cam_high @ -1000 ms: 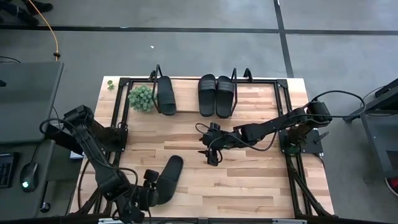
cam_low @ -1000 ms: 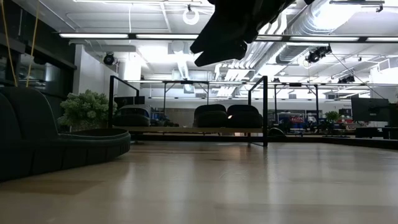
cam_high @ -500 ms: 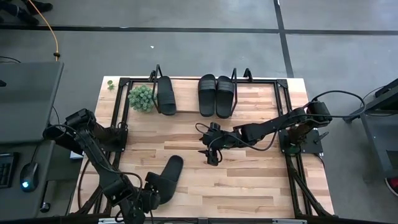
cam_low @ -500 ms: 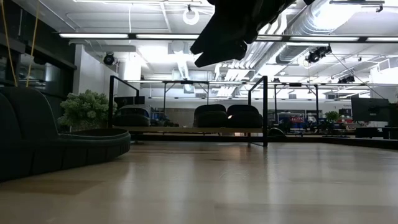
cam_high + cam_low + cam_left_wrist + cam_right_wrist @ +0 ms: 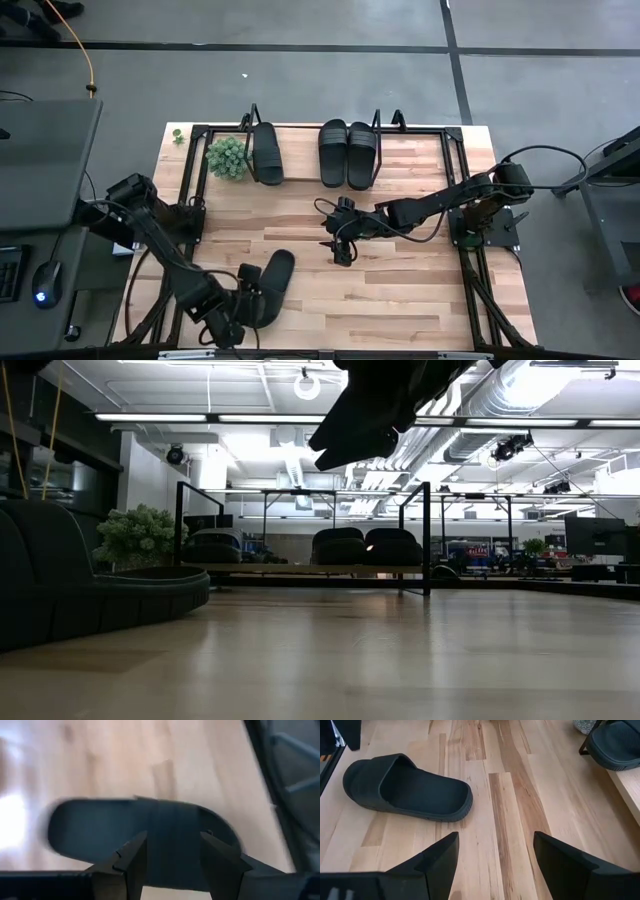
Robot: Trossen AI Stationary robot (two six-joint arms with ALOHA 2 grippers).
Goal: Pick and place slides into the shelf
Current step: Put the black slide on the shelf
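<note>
A: Where the worktop nears its front-left corner, one loose slide lies flat, heel toward the far right. What stands over it?

B: Left gripper, at the slide's near end. In the wrist view its jaws straddle the strap, partly parted; whether they press the slide cannot be told, since that view is blurred.

A: And the right gripper?

B: Mid-worktop, well apart from the loose slide, jaws wide with nothing between them.

A: Where are the remaining slides?

B: On the shelf at the far edge: one slide at left, just beside a green plant; a pair side by side at right.
</note>
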